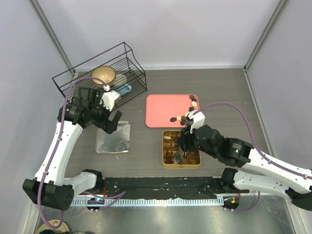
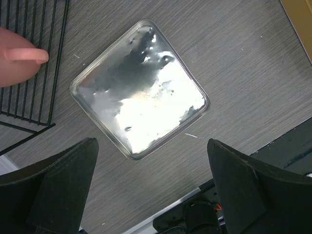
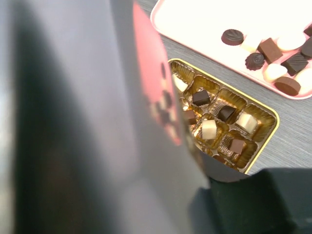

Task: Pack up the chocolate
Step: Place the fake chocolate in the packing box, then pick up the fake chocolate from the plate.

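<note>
Several pieces of chocolate [image 3: 209,128], dark, brown and cream, sit in the cells of the gold tin [image 3: 273,122]. More loose pieces [image 3: 268,48] lie at the right end of the pink tray [image 3: 204,19]. My right gripper [image 1: 183,147] hovers high over the tin. In the right wrist view a big blurred grey shape [image 3: 97,146] fills the left side and a dark part [image 3: 263,204] the lower right, so how the jaws stand is unclear. My left gripper [image 2: 153,195] hangs wide open and holds nothing, high above the silver lid [image 2: 141,92].
A black wire rack [image 1: 105,68] at the back left holds a bowl [image 1: 103,74] and other items; its edge [image 2: 29,63] lies close to the left gripper. The pink tray [image 1: 165,109] lies just behind the gold tin [image 1: 168,163]. The table's near edge runs below the tin.
</note>
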Controlling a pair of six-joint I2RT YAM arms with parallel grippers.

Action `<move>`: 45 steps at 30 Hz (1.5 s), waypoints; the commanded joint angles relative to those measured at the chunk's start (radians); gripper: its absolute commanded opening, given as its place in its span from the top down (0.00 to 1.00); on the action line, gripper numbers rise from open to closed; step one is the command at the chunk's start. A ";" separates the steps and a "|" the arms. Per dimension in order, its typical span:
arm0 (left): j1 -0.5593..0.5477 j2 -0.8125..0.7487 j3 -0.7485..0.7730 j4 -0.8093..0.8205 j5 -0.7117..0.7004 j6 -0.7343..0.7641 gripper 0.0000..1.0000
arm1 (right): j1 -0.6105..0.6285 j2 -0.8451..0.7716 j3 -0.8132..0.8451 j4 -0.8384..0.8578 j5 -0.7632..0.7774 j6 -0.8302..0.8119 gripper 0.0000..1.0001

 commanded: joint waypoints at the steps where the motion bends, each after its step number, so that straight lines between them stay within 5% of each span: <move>1: 0.006 -0.010 0.036 0.007 0.018 -0.005 0.00 | 0.006 -0.004 0.041 0.062 0.088 -0.029 0.51; 9: 0.008 -0.016 0.042 0.009 0.012 -0.006 0.00 | -0.031 0.085 0.151 0.191 0.354 -0.217 0.60; 16: 0.006 -0.009 0.045 0.007 0.006 -0.014 0.00 | -0.405 0.254 0.151 0.510 0.141 -0.300 0.59; 23: 0.006 -0.012 0.047 0.007 -0.010 -0.008 0.00 | -0.574 0.487 0.194 0.729 0.030 -0.313 0.56; 31: 0.006 -0.020 0.041 0.006 -0.033 0.009 0.00 | -0.620 0.671 0.248 0.828 -0.088 -0.285 0.55; 45: 0.008 -0.021 0.024 0.007 -0.036 0.015 0.00 | -0.607 0.714 0.173 0.845 -0.162 -0.239 0.55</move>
